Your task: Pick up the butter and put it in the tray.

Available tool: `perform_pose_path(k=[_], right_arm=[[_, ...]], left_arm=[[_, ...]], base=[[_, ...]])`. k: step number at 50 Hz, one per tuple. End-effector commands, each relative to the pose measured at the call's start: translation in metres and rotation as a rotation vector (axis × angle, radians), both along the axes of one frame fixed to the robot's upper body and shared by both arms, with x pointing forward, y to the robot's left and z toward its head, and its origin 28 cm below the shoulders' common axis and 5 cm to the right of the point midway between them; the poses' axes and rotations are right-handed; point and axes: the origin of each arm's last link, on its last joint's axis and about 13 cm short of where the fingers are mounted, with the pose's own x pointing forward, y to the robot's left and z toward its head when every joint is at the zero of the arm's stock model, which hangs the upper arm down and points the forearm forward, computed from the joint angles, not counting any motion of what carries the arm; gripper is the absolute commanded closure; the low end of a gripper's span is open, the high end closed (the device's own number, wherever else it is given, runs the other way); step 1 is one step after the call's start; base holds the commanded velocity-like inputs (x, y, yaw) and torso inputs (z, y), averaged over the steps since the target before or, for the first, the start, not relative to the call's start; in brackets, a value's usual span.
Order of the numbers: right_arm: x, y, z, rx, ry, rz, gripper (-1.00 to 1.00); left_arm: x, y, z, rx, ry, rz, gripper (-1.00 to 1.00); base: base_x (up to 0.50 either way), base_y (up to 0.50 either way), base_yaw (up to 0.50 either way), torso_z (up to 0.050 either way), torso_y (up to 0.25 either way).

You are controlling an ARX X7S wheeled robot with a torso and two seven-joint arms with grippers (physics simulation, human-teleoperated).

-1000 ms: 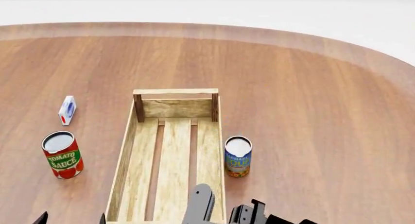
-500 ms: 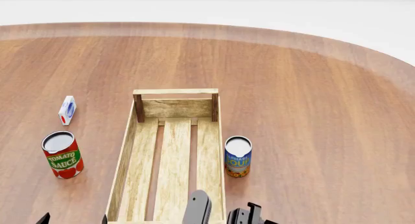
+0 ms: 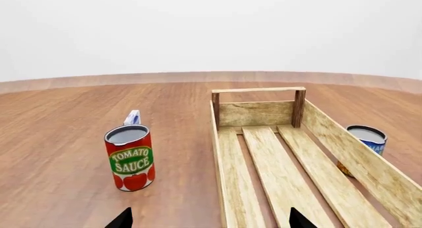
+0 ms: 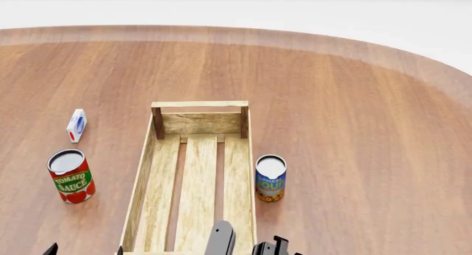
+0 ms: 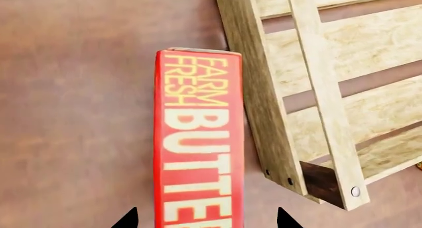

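Contents, left to right, placed against the tray (image 4: 193, 172):

- Small white-blue-red carton (image 4: 76, 125): on the surface (image 4: 354, 111), well off the tray's left wall, toward its far end.
- Tomato Sauce can (image 4: 71, 176): upright, left of the tray, nearer than the carton.
- Left tool (image 3: 209, 220): only two dark tips show, spread wide, nothing between them; it hangs at the tray's near left corner.
- Tray: long slatted wooden crate, nothing inside it.
- Soup can (image 4: 271, 178): upright, just beside the tray's right wall.
- Butter (image 5: 199, 139): red carton lying just outside the tray's near corner, close along its wall; out of the head view.
- Right tool (image 5: 205, 219): tips parted to either side of the carton, gripping nothing as yet.

Risk, judged: the carton lies so close to the tray wall that a descending fingertip could strike the slat or nudge the carton askew. A lift too low would catch the rim.
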Motion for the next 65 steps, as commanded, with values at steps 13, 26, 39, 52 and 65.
perform_pose_path(k=[13, 26, 39, 52, 65], right_arm=[[0.008, -0.005, -0.025, 0.015, 0.038, -0.013, -1.0], [0.013, -0.005, -0.044, 0.022, 0.074, -0.02, -1.0], [0.017, -0.007, -0.062, 0.032, 0.11, -0.031, -1.0], [0.015, -0.007, -0.06, 0.053, 0.092, -0.031, 1.0], [0.01, -0.005, -0.047, 0.096, 0.092, -0.048, 1.0]], left_arm=[[-0.001, -0.001, -0.001, 0.006, 0.008, -0.006, -1.0], [-0.003, -0.002, -0.001, 0.008, 0.011, -0.013, -1.0], [-0.003, -0.003, -0.001, 0.009, 0.012, -0.017, -1.0], [-0.002, -0.003, -0.001, 0.008, 0.012, -0.018, -1.0], [-0.002, -0.003, 0.0, 0.005, 0.011, -0.016, -1.0]], base=[[0.0, 0.0, 0.0, 0.0, 0.0], [0.0, 0.0, 0.0, 0.0, 0.0], [0.0, 0.0, 0.0, 0.0, 0.0], [0.0, 0.0, 0.0, 0.0, 0.0], [0.0, 0.0, 0.0, 0.0, 0.0]])
